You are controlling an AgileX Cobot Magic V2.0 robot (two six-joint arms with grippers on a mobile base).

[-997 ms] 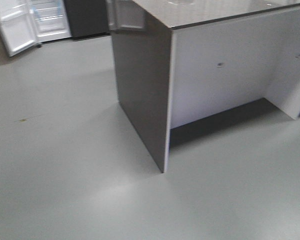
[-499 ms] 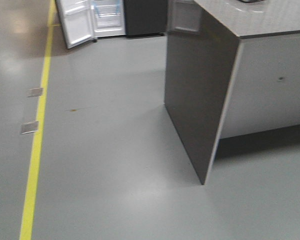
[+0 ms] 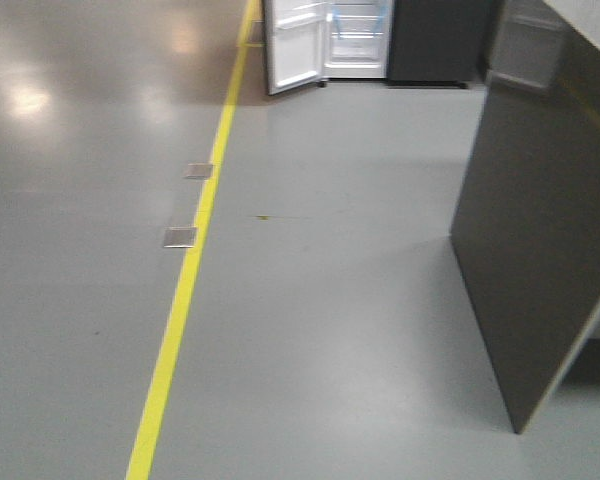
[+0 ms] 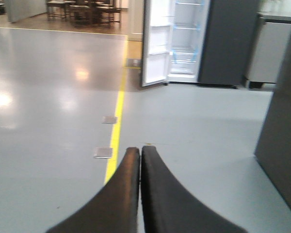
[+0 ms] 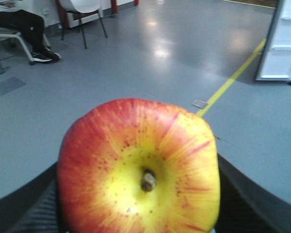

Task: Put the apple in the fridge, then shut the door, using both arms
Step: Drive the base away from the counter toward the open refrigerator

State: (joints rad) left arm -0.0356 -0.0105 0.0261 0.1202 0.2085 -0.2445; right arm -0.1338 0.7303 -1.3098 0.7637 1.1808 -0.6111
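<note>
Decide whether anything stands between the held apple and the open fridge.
Nothing visible does. Bare floor lies between the apple and the fridge, whose door stands open. The counter stands off to the right of that path.

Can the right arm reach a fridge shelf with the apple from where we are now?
Probably not yet. The right gripper holds the apple, but the fridge stands far off across the floor. Its door is open and the way there looks free, so drive closer first.
</note>
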